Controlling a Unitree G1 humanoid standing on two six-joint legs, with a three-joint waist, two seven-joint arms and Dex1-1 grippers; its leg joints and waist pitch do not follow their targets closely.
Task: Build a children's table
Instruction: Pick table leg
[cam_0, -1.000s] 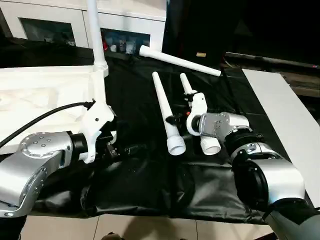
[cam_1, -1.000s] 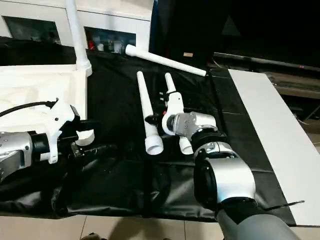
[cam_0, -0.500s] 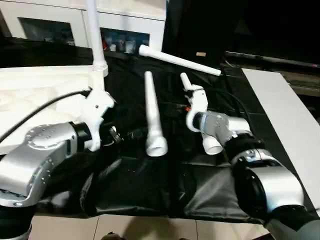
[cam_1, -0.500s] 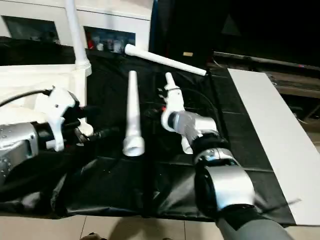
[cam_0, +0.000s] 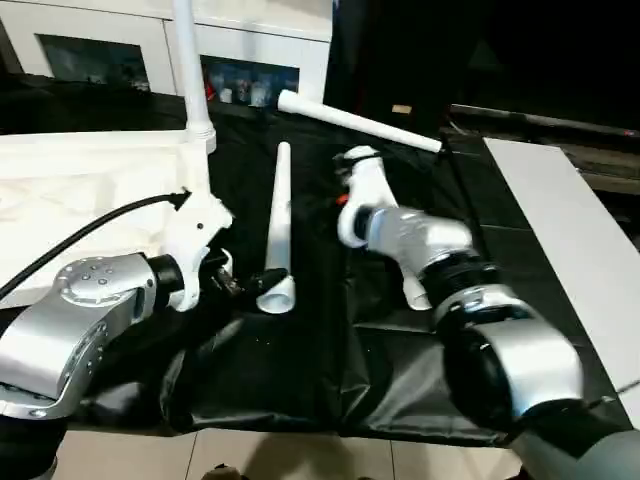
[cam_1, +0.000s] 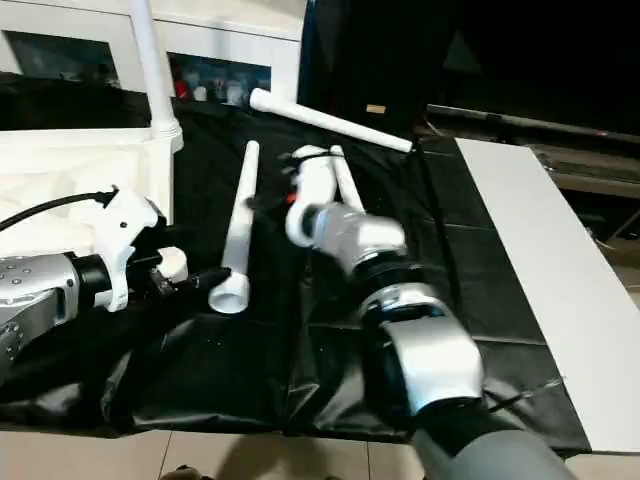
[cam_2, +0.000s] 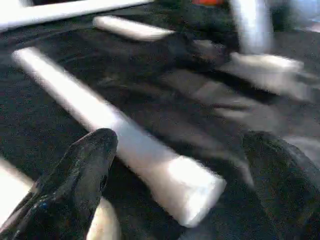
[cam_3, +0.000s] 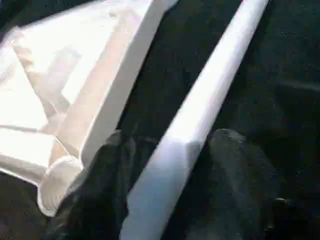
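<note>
Leg (cam_3: 200, 125) between right tool (cam_3: 170, 165) fingers — on cloth (cam_0: 330, 340).

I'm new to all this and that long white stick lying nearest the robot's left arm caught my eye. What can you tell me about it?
It is a table leg: a smooth white plastic tube, narrow at the far end and widening to an open round collar at the near end. It lies flat on the black cloth, beside the tabletop. The left tool is open at the collar; the right tool's fingers straddle the shaft.

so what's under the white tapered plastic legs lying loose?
Black sheeting, wrinkled, lies under the three loose white tapered legs. The right gripper straddles one of them. What the sheeting covers cannot be seen.
</note>
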